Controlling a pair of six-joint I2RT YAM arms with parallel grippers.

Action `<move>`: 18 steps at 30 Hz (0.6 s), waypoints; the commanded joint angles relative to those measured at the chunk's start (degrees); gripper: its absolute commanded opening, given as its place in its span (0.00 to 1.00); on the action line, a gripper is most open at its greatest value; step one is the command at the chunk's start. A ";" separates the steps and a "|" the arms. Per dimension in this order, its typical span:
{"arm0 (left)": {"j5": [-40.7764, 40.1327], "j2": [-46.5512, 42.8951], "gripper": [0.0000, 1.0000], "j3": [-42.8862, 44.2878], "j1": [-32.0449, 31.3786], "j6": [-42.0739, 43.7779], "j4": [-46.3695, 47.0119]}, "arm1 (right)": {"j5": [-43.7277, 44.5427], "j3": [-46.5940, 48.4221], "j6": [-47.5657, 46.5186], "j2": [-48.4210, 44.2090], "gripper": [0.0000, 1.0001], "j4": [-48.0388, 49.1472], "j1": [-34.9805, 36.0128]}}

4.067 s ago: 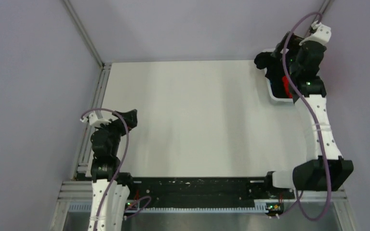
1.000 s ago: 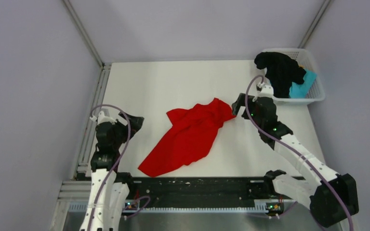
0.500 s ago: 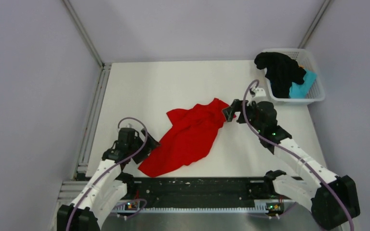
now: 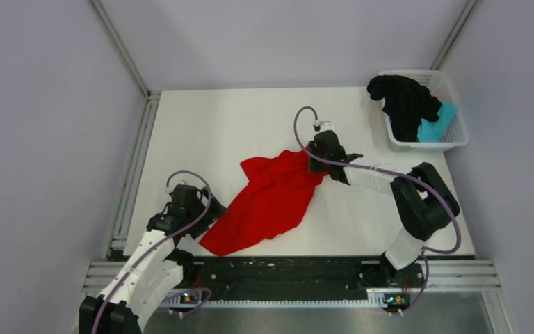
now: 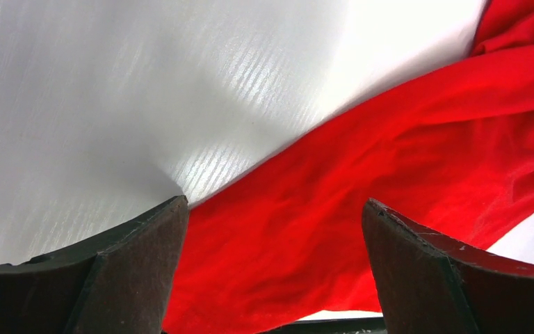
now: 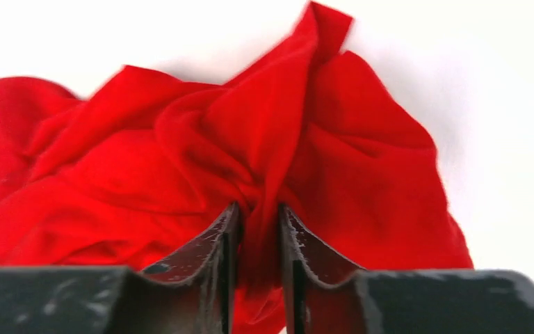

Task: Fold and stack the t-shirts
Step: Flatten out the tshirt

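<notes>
A: Where's the red shirt point(image 4: 271, 202)?

B: Lying crumpled on the white table point(image 4: 250, 118), a bit nearer the front than the middle. It runs on a slant: a wide end near the front left, and a bunched, wrinkled end pointing toward the back right.

A: Is anything holding it?

B: The right gripper point(image 6: 259, 209) is. It sits at the bunched far end, and its two fingers have come nearly together on a raised fold of the red cloth. The wrist camera shows that ridge pinched between them, with only a narrow gap filled by cloth.

A: And the other one?

B: The left gripper point(image 5: 274, 205) is low at the shirt's near-left edge, with its jaws spread wide and nothing between them. Its wrist view shows the red cloth's edge crossing under the gap, one finger over bare table and the other over cloth. I can't tell whether the fingertips touch the surface.

A: The other shirts?

B: The black shirt point(image 4: 403, 101) is heaped in the white basket point(image 4: 452, 142) at the back right corner, spilling over its left rim. The teal shirt point(image 4: 434, 127) is tucked beside it in the same basket, well apart from both arms.
</notes>
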 commanded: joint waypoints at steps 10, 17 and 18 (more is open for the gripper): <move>2.03 4.99 0.98 4.27 -2.68 1.40 5.31 | 9.20 -3.98 4.87 -9.04 0.00 -4.38 -12.98; -2.37 13.64 0.96 8.60 -8.50 1.35 5.59 | 4.12 -9.55 2.91 -14.98 0.02 -0.43 -14.88; -4.15 14.61 0.96 8.70 -8.85 1.31 7.20 | 3.53 -9.43 2.86 -15.02 0.02 -0.52 -14.91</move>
